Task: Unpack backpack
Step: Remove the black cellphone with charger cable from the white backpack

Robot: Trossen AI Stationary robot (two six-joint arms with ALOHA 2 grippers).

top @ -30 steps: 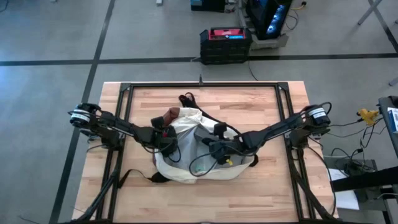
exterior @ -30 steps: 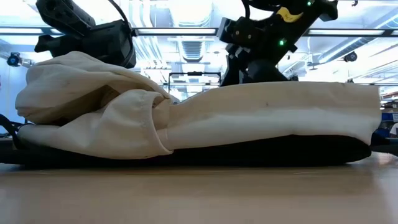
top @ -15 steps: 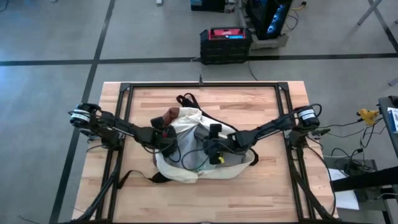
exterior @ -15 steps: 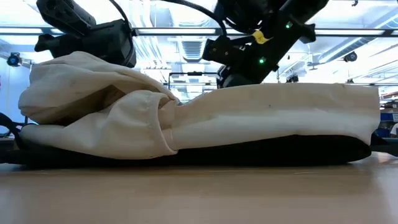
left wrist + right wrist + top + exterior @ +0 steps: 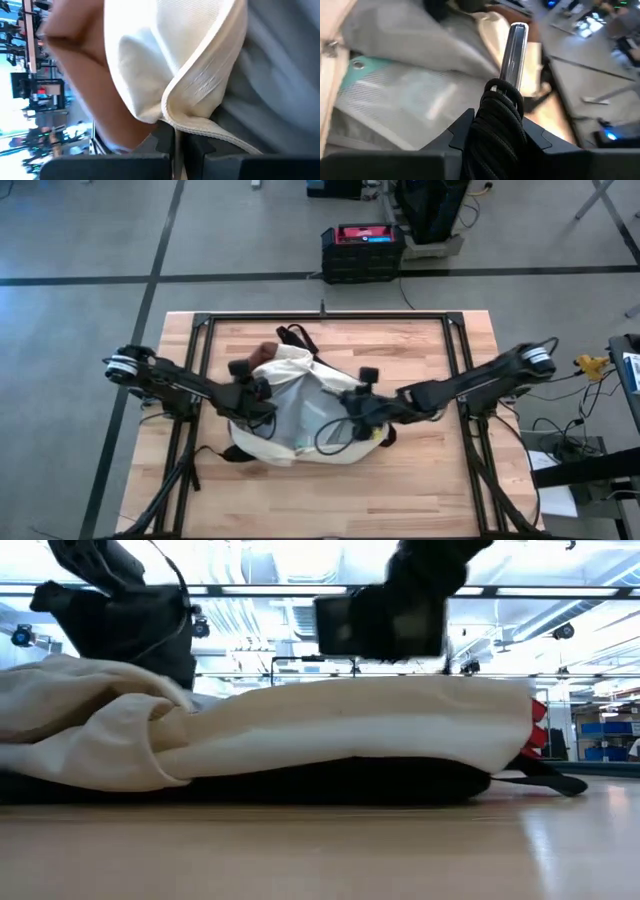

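The cream-white backpack (image 5: 295, 410) lies flat on the wooden table, its reddish-brown base (image 5: 263, 352) toward the far left. My left gripper (image 5: 262, 400) is at the left side of its opening, shut on the cream fabric (image 5: 150, 65). My right gripper (image 5: 352, 420) hovers over the opening's right side, shut on a bundle of black braided cord (image 5: 497, 115) with a silver metal cylinder (image 5: 516, 50) sticking out past the fingers. A clear teal-edged pouch (image 5: 385, 90) lies inside on the grey lining. My left gripper pinches the piped edge of the backpack's opening (image 5: 192, 127) between its two fingers, where the cream fabric folds over. The edge is raised off the grey lining; the rest of the backpack lies on the table. My right gripper pinches the coiled black cord (image 5: 495, 100) between its two fingers (image 5: 462, 132). The silver cylinder points forward beyond them. The bundle is clear of the pouch and lining below.
Black straps trail from the backpack at the far side (image 5: 295, 335) and near left (image 5: 215, 453). A black metal frame (image 5: 200, 340) borders the table. Bare wood (image 5: 400, 490) lies toward the near edge. A black-and-red case (image 5: 362, 248) stands on the floor beyond.
My right gripper has risen out of the backpack's opening, and its arm has swung up with it. My left gripper has drawn the opening's edge toward the table's left, and the whole backpack has slid a little leftward on the table.
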